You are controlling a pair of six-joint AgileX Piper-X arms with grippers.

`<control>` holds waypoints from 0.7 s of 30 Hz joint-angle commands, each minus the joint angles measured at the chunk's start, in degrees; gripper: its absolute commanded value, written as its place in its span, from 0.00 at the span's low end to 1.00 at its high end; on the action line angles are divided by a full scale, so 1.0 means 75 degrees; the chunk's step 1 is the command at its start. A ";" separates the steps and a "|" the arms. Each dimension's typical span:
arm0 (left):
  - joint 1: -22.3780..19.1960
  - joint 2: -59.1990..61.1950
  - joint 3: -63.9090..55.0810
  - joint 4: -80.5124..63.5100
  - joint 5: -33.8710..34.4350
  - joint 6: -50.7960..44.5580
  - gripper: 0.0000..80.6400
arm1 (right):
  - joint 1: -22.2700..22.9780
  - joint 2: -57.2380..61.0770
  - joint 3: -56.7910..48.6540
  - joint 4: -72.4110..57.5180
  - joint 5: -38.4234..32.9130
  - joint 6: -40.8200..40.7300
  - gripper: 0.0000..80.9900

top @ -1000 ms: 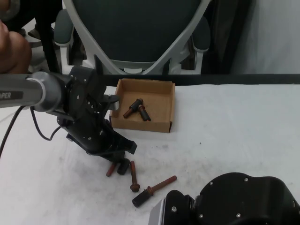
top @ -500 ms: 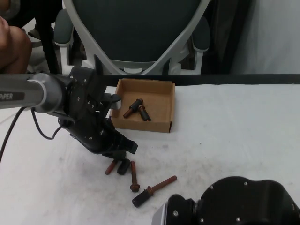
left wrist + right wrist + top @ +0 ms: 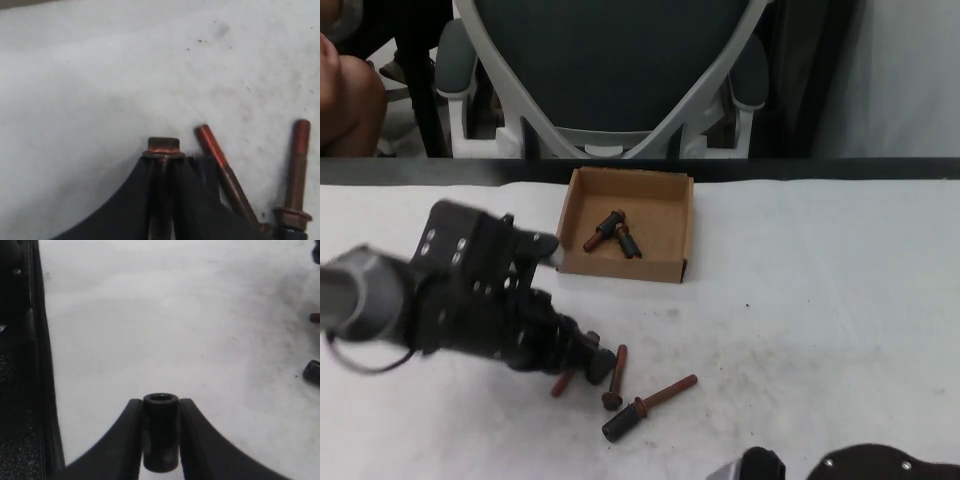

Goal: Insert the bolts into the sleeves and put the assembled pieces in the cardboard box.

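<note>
My left gripper (image 3: 163, 162) is clamped on the shank of a rusty hex-head steel bolt (image 3: 163, 146) just under its head, my right gripper (image 3: 160, 402) pinches a short black metal sleeve (image 3: 160, 440) mid-barrel above the white bench (image 3: 175, 315); I judge both light, rigid, slippery.

High camera rear, facing forward-down over bench (image 3: 840, 300); wrist cameras close (seemingly sharing loose bolts (image 3: 670, 389)).
</note>
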 commanded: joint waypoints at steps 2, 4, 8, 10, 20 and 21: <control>-0.0086 -0.0799 0.1044 -0.1633 0.0262 -0.0304 0.01 | -0.0011 -0.0088 0.0238 -0.0772 0.0145 0.0371 0.00; -0.0116 -0.1239 0.1573 -0.2478 0.0439 -0.0596 0.01 | -0.0027 -0.0095 0.0424 -0.1215 0.0202 0.0499 0.00; -0.0123 -0.2161 0.2615 -0.4063 0.0850 -0.1290 0.01 | -0.0027 -0.0095 0.0687 -0.1900 0.0282 0.0706 0.00; -0.0123 -0.2616 0.3055 -0.4629 0.1025 -0.1512 0.01 | -0.0027 -0.0095 0.0720 -0.1959 0.0282 0.0747 0.00; -0.0451 -0.4381 0.5015 -0.7942 0.1872 -0.2666 0.01 | -0.0027 -0.0095 0.0718 -0.2673 0.0215 0.0671 0.00; -0.0519 -0.4433 0.5143 -0.8344 0.1933 -0.2823 0.01 | -0.0027 -0.0095 0.0718 -0.2765 0.0215 0.0604 0.00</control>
